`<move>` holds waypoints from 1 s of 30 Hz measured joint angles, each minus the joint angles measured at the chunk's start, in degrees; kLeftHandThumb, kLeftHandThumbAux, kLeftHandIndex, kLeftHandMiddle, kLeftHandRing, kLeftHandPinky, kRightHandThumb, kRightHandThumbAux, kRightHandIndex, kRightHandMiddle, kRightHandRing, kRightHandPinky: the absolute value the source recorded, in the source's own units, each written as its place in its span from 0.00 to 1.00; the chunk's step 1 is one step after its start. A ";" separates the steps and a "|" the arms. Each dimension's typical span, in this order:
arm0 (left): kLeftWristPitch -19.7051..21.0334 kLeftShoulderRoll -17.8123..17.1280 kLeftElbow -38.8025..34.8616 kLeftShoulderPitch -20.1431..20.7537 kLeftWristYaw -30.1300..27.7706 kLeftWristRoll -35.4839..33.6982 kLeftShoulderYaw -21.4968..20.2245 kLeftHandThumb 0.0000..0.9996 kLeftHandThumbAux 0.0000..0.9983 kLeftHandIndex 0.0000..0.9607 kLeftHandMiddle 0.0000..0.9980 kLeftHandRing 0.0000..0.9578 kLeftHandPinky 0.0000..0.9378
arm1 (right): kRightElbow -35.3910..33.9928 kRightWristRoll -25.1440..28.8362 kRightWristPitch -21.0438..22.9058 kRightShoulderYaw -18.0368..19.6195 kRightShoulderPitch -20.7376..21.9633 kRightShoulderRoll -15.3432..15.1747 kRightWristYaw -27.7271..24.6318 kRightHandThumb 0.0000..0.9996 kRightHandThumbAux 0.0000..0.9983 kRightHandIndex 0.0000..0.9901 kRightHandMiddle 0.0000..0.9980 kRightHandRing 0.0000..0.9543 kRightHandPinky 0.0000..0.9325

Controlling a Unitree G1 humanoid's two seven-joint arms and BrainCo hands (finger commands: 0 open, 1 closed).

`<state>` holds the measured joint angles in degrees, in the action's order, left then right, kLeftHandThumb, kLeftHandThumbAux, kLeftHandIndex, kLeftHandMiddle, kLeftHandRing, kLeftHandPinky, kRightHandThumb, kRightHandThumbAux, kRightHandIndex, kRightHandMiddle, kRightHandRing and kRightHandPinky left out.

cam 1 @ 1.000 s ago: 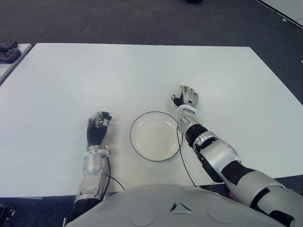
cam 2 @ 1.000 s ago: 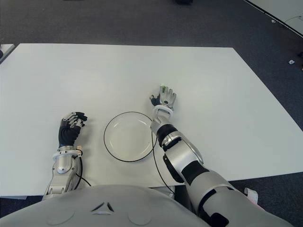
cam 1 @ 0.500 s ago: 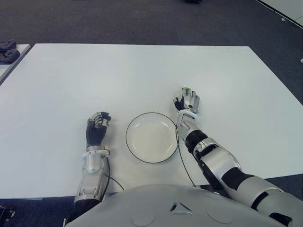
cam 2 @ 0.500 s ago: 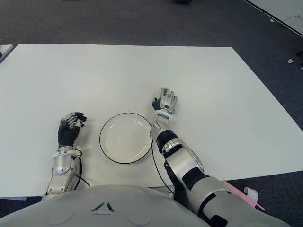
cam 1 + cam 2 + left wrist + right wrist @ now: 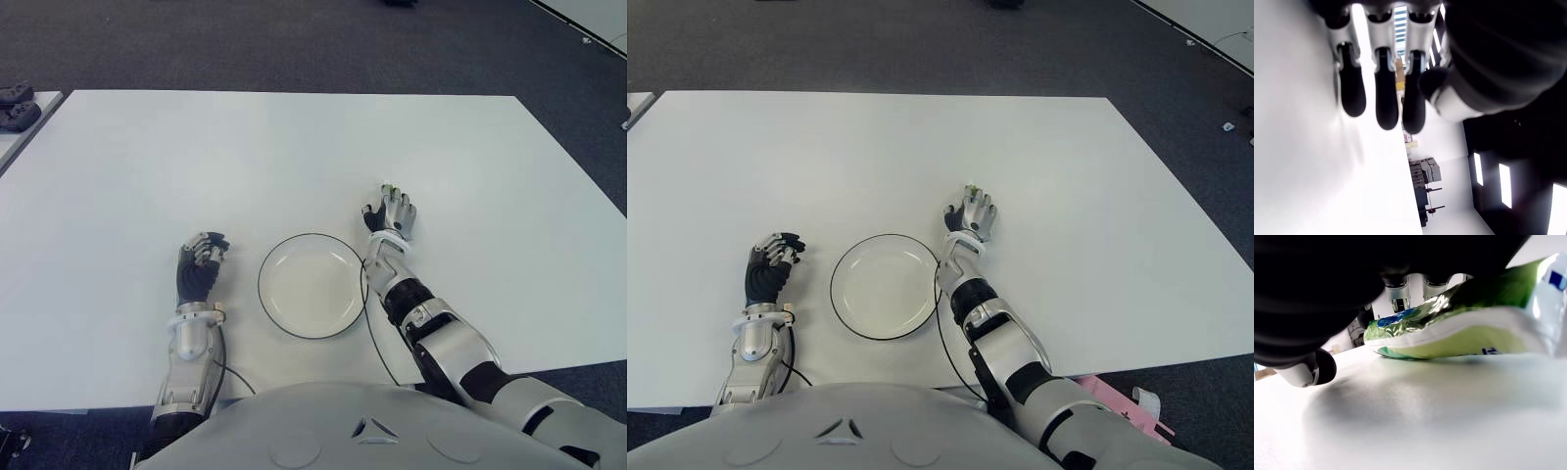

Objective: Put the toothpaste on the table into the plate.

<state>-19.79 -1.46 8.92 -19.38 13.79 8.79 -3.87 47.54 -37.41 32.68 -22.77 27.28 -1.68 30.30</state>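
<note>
White worktop [image 5: 147, 166] on dark carpet [image 5: 245, 44]. Right hand [image 5: 390, 211] covers the toothpaste [image 5: 1459, 328], fingers open over it; plate [image 5: 310, 285] beside. Left hand [image 5: 199, 269] loosely curled, empty.

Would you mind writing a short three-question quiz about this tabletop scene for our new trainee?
1. True or false: the toothpaste already lies in the plate.
2. Which hand covers the toothpaste: A) left hand B) right hand?
3. Fill in: the plate sits on the white ____.

Key: 1. False, it is under the right hand, on the table beside the plate. 2. B. 3. table.
</note>
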 measured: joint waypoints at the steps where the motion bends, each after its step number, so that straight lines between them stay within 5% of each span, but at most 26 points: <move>1: 0.00 -0.01 0.00 0.00 -0.03 -0.05 0.00 0.72 0.72 0.45 0.50 0.51 0.53 | -0.36 0.02 0.01 0.37 -0.21 -0.13 -0.19 0.57 0.39 0.00 0.00 0.00 0.00; 13: 0.00 -0.18 -0.02 -0.03 -0.22 -0.45 -0.13 0.72 0.72 0.45 0.49 0.49 0.50 | 1.64 3.36 -2.63 5.53 1.13 -0.59 -1.01 0.50 0.43 0.00 0.00 0.00 0.01; 21: 0.50 -0.35 -0.35 -0.26 -0.25 -0.51 -0.32 0.72 0.72 0.45 0.49 0.49 0.51 | 5.26 5.10 -8.95 8.54 2.10 -0.77 1.86 0.49 0.52 0.00 0.00 0.00 0.16; 27: 0.74 -0.46 -0.67 -0.53 -0.40 -0.92 -0.42 0.72 0.72 0.45 0.49 0.49 0.51 | 7.87 5.42 -13.09 10.10 2.55 -1.20 5.07 0.54 0.57 0.01 0.13 0.22 0.37; 30: 0.78 -0.54 -0.71 -0.56 -0.49 -0.98 -0.46 0.72 0.72 0.45 0.49 0.50 0.53 | 8.79 6.07 -15.46 10.99 2.69 -1.49 6.78 0.63 0.59 0.14 0.32 0.44 0.55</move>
<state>-19.01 -2.00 8.21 -19.94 13.30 7.81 -4.33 56.33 -31.34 17.22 -11.78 29.97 -3.17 37.08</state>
